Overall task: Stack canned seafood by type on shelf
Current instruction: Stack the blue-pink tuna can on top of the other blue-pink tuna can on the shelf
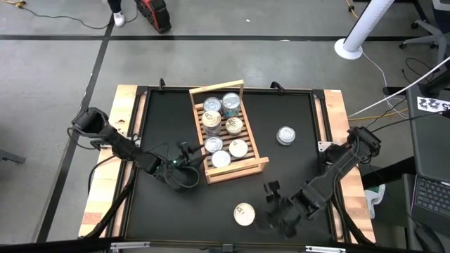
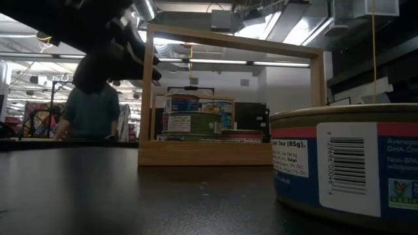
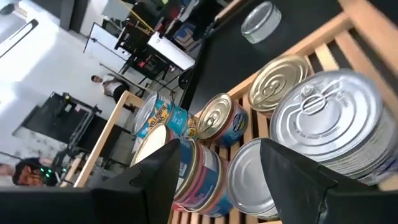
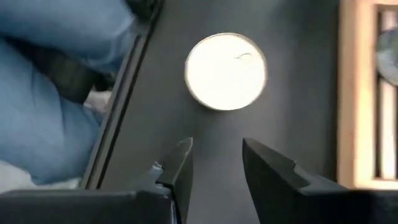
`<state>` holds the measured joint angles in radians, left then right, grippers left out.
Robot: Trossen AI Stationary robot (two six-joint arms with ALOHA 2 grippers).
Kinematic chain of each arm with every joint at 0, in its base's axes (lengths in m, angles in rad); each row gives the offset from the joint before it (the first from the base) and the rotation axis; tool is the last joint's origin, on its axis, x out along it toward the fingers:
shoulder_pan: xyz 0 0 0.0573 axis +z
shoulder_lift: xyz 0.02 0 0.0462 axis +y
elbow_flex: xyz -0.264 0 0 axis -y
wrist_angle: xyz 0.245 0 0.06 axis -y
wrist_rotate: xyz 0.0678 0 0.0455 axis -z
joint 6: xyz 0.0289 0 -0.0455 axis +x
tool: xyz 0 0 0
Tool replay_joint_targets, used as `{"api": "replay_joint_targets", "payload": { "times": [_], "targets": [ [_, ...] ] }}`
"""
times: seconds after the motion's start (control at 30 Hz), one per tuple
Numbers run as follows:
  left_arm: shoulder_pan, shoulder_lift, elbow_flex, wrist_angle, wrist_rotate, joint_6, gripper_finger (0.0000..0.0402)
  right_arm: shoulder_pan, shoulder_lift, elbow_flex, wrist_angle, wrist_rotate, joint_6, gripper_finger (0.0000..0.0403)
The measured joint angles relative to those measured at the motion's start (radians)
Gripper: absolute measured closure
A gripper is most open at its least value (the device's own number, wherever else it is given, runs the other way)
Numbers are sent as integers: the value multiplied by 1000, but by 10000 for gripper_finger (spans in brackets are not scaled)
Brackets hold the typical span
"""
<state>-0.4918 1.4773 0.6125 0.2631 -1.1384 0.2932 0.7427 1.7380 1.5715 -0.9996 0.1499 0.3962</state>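
We are seeing a black table (image 1: 295, 169) carrying the wooden slatted shelf (image 1: 242, 167), which is holding what look like seven tins. Two tins are lying directly on the table: a silver-lidded tin (image 1: 285, 135) and a cream-lidded tin (image 1: 244, 214).

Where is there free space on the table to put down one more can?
Free: the black mat between the shelf and the lone silver can, and the mat's far-left corner. Crowded: inside the shelf, and by the left gripper.

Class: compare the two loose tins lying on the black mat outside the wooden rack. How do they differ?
The near tin has a cream lid; the far tin has a silver one. The near tin lies by the right claw; the far tin has no claw near it. Both are round, flat and off the rack.
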Motion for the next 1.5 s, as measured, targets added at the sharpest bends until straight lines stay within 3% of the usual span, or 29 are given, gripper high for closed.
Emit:
{"api": "replay_joint_targets", "payload": {
  "times": [0.23, 0.37, 0.67, 0.9, 1.5],
  "targets": [
    [-96, 0, 0, -1, -95, -167, 183, 89, 85, 0, -5, 78, -69, 265],
    [-154, 0, 0, 9, -106, -174, 183, 123, 138, 0, 1, 126, -181, 265],
    [-223, 0, 0, 11, -169, -272, 183, 113, 232, 0, 50, 202, -303, 265],
    [-241, 0, 0, 11, -151, -395, 183, 86, 301, 0, 174, 208, -461, 265],
    [-241, 0, 1, 16, -144, -399, 182, 34, 354, 0, 195, 180, -466, 265]
  ]
}}
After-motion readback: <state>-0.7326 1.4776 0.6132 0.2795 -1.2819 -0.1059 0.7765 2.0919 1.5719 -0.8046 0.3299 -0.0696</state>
